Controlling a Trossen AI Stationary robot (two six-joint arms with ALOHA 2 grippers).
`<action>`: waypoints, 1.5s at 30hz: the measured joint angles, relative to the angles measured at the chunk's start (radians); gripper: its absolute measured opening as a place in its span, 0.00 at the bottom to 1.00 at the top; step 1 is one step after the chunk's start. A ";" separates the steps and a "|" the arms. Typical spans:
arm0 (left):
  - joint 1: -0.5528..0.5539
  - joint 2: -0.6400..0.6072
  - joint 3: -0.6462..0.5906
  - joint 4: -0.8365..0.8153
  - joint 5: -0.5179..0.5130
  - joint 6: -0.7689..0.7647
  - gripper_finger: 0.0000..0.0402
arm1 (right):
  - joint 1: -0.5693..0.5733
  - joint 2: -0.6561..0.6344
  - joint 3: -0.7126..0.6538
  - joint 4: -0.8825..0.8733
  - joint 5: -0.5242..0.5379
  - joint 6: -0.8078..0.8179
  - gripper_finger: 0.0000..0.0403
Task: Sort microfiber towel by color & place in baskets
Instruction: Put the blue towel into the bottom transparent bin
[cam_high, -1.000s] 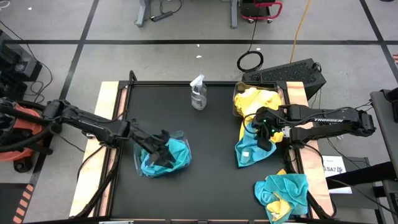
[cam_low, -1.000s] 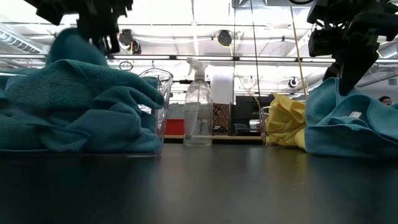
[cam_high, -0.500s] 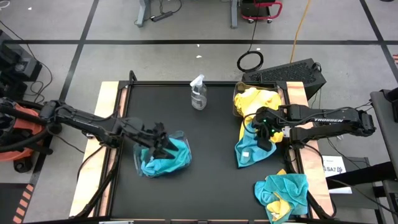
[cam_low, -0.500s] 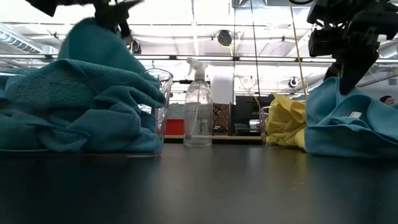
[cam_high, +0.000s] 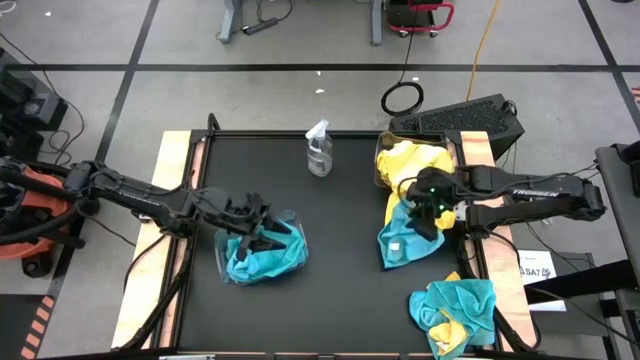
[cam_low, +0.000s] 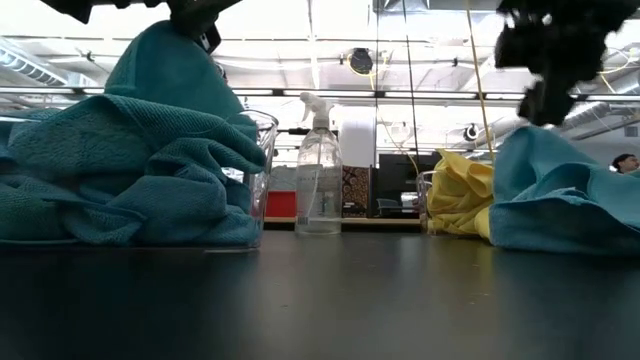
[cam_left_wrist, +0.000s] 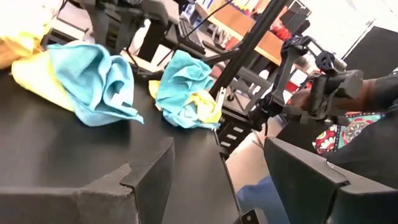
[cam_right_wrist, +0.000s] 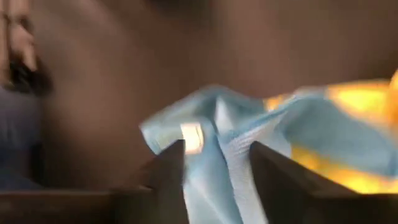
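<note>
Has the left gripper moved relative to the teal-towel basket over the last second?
Yes. In the high view the left gripper has drawn back from over the teal towels toward the far edge of the clear basket, open and empty.

On the black table (cam_high: 320, 260), the left pincer (cam_high: 262, 232) sits over a clear basket (cam_high: 291, 222) of teal towels (cam_high: 262, 257) — open and gripping nothing. The right pincer (cam_high: 428, 208) hovers above a teal towel (cam_high: 403, 240) beside the yellow-filled basket (cam_high: 410, 158) — its fingers hard to read.
</note>
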 joint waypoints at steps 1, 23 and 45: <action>0.000 0.000 0.000 0.005 0.000 0.001 0.64 | 0.000 -0.002 0.020 0.018 0.004 0.000 0.46; 0.001 0.000 0.000 0.092 -0.133 0.115 0.64 | 0.005 0.540 0.092 1.191 -0.179 0.009 0.68; 0.000 0.000 -0.001 0.146 -0.135 0.123 0.64 | 0.081 1.001 0.528 1.264 -0.127 -0.092 0.63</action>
